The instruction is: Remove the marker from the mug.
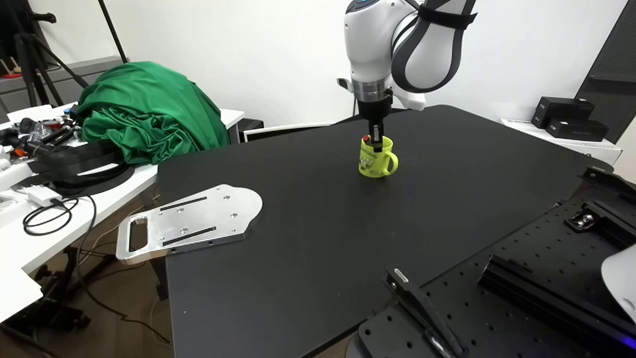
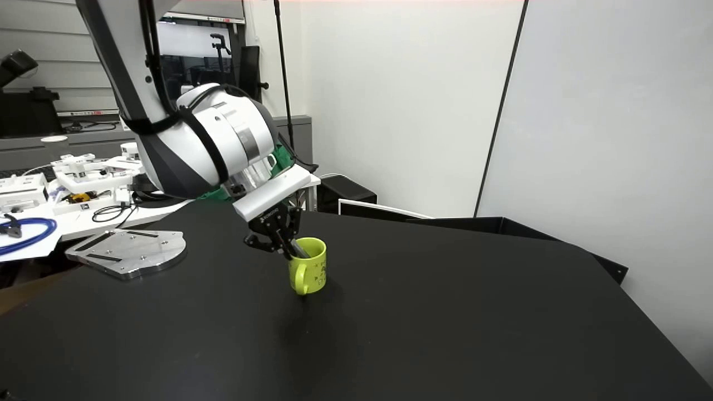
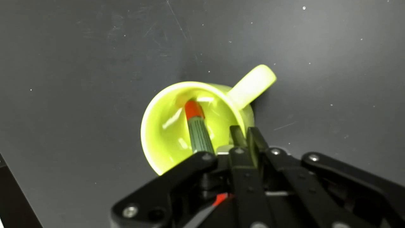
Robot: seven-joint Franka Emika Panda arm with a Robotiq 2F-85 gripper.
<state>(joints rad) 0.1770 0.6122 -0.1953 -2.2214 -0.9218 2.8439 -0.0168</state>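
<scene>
Found marker [image 3: 198,131] leaning inside mug [image 3: 164,139], partly screened in wrist view by gripper [image 3: 246,130], pinched nearly together on mug's wall near handle [image 3: 253,85]; noted metal plate [image 1: 206,215] well apart, overhanging black table [image 1: 298,278], and green cloth [image 1: 149,102] heaped on white desk [image 1: 119,186].

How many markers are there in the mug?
1 visible: the marker leaning inside the mug, its red lower end showing in the wrist view. The end effector blocks part of that view, so another could be hidden.
</scene>
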